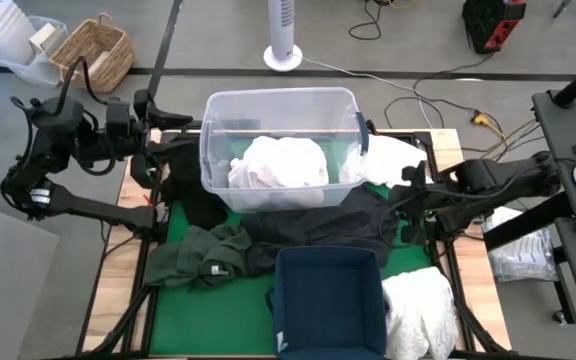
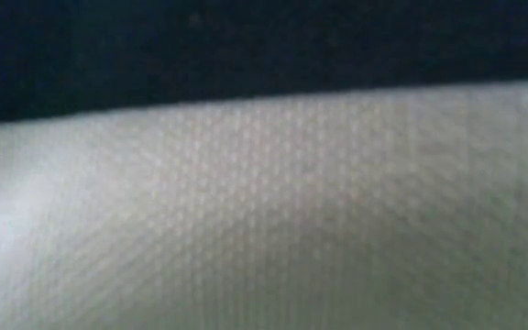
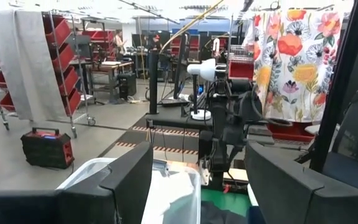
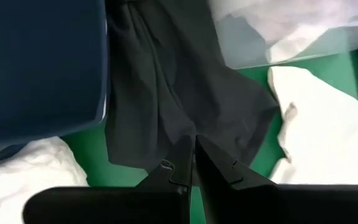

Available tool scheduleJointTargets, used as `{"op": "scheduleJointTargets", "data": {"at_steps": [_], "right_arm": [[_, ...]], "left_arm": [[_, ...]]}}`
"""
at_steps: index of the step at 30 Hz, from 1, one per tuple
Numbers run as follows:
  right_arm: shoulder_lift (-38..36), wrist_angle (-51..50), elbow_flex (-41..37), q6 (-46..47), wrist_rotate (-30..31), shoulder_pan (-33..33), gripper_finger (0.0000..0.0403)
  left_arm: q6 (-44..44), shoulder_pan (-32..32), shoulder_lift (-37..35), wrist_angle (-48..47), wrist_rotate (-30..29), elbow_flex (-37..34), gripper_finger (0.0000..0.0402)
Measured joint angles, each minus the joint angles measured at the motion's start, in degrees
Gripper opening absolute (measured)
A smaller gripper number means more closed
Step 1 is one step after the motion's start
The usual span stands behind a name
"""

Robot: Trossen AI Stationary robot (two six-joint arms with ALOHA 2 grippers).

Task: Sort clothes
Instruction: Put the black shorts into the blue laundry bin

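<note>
A clear tub [image 1: 280,100] at the far middle holds white clothes [image 1: 278,165]. A black garment [image 1: 318,225] lies spread on the green mat between the tub and the navy bin [image 1: 328,258]. A dark green garment [image 1: 193,255] lies to its left. One white garment [image 1: 393,155] lies right of the tub, another [image 1: 418,305] right of the bin. My right gripper [image 4: 194,142] is shut and slants down over the black garment's [image 4: 166,81] right edge, with nothing between its fingers. My left gripper [image 3: 197,186] stands open and level by the tub's left side [image 3: 92,171].
White cloth [image 2: 264,211] fills the low view right in front of the camera. Off the table stand a wicker basket [image 1: 93,50] and white bins at the far left, and a fan base [image 1: 282,55] behind the tub. Bare green mat [image 1: 218,315] shows at the near left.
</note>
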Motion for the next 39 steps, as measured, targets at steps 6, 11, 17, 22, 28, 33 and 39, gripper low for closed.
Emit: {"op": "scheduleJointTargets", "data": {"at_steps": [6,11,17,22,28,33,39], "right_arm": [[-2.11,4.17,-8.67,0.36,-0.14,0.0,0.0028],[-1.7,6.7,-14.87,3.63,0.05,-0.04,0.0101],[-1.1,12.25,-21.27,2.56,0.07,-0.02,0.0213],[-0.97,16.84,-25.57,2.06,0.08,-0.02,0.0266],[-0.54,21.12,-29.86,1.18,0.12,-0.02,0.0273],[0.22,24.12,-32.42,0.53,0.11,-0.07,0.0274],[2.9,26.19,-32.56,0.62,0.11,-0.15,0.0273]], "left_arm": [[0.05,0.0,-0.01,0.02,-1.4,-0.02,0.0232],[0.05,0.0,-0.01,0.04,-1.53,-0.02,0.0232],[0.08,0.0,-0.01,-0.01,-1.53,-0.02,0.0232],[0.07,0.0,0.02,-0.05,-1.52,-0.02,0.0232],[0.06,0.0,-0.01,-0.06,-1.51,-0.02,0.0232],[0.05,0.0,0.06,-0.11,-1.51,-0.02,0.0232],[0.08,0.0,0.21,-0.31,-1.51,-0.14,0.0232]]}}
